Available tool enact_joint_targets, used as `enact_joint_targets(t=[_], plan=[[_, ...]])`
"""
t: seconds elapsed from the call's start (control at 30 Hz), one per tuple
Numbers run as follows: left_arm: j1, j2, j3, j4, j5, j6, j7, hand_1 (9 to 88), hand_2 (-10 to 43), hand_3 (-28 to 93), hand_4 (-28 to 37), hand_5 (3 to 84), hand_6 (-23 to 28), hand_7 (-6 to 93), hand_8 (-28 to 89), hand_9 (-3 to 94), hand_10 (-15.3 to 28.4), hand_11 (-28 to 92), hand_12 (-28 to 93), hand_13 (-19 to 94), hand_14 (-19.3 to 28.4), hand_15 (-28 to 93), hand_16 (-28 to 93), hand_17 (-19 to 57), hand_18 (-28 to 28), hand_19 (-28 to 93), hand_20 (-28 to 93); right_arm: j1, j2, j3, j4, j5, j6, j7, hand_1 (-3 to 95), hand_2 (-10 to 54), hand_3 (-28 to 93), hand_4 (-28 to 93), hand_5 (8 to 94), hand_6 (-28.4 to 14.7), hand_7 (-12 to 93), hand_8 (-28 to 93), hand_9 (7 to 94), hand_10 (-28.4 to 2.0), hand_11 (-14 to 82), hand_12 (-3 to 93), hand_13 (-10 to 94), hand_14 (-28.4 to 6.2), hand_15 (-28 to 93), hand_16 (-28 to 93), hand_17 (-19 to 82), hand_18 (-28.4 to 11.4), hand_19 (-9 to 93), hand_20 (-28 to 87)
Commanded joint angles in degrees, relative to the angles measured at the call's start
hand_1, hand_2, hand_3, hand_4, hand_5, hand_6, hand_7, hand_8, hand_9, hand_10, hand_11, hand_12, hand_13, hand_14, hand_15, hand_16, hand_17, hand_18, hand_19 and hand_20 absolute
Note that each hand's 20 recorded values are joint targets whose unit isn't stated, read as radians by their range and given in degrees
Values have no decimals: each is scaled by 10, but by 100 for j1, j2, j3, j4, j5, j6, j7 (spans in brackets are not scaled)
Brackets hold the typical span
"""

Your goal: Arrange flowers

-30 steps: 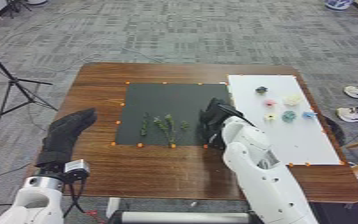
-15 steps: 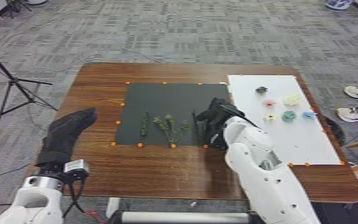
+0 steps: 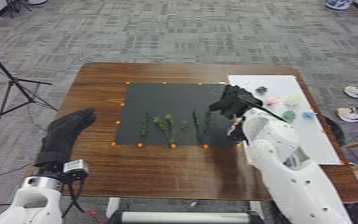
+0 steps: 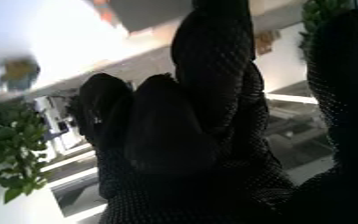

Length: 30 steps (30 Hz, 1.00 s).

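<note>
Watching the head view, my left hand (image 3: 73, 125) hovers still above the surface's (image 3: 158, 172) left edge; the right hand (image 3: 235, 100) separates stems (image 3: 169, 128) from right-edge blossoms (image 3: 292, 100). Right wrist view: leaves (image 4: 14, 145), grip unclear. Probably sorting stems; next, gentle placement.

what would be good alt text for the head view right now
A robot's black-gloved right hand is over the border between a dark mat with green stems and a white sheet with small flower heads. Its left hand is at the brown table's left side.
</note>
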Motion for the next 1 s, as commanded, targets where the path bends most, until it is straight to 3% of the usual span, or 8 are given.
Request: enact_joint_targets(t=[0.03,0.33,0.47,0.67,0.9,1.0], plan=[[71,-38,-23,-46,6,-37,14,247,-40,707,-173,492,35,158,-65,471,129,195,144,354,155,129,26,47,93,26,148,-484,168,289,-468,1680,799,-526,252,12,678,-89,735,-38,307,-58,886,-124,317,259,826,-80,647,407,434,-260,907,503],[24,-31,0,-37,20,-49,7,247,-40,707,-172,492,34,161,-65,470,129,195,144,354,155,129,26,47,93,26,148,-749,268,351,-736,2759,-32,-1126,222,108,680,-104,635,-56,232,-52,810,-158,175,195,778,-117,648,387,378,-273,865,527],[20,-39,4,-38,12,-38,3,246,-39,707,-172,492,34,160,-66,470,129,195,144,354,155,130,27,47,93,26,148,-836,291,398,-671,2688,-615,-1414,209,141,691,-106,563,-64,229,-52,725,-158,111,148,770,-125,656,373,373,-274,859,543],[17,-54,9,-32,14,-61,22,247,-38,706,-173,493,35,159,-66,470,129,195,144,355,155,130,26,47,93,27,148,-931,375,203,-475,2301,-477,-1770,199,161,699,-103,508,-67,237,-54,664,-150,88,112,778,-125,668,345,373,-281,862,554],[7,-85,24,-22,10,-69,18,247,-36,705,-172,492,34,161,-66,469,129,195,145,354,155,130,26,46,93,28,148,-961,246,235,-81,2048,-1019,-2069,186,175,716,-101,451,-67,255,-60,634,-141,83,99,781,-124,695,335,376,-283,877,572],[-4,-84,33,-17,14,-68,19,247,-37,706,-171,492,34,161,-66,470,129,195,145,353,155,129,26,46,93,28,148,-978,220,163,9,1918,-954,-2106,177,187,735,-103,409,-68,265,-66,589,-136,77,83,784,-125,698,332,378,-284,879,575]])
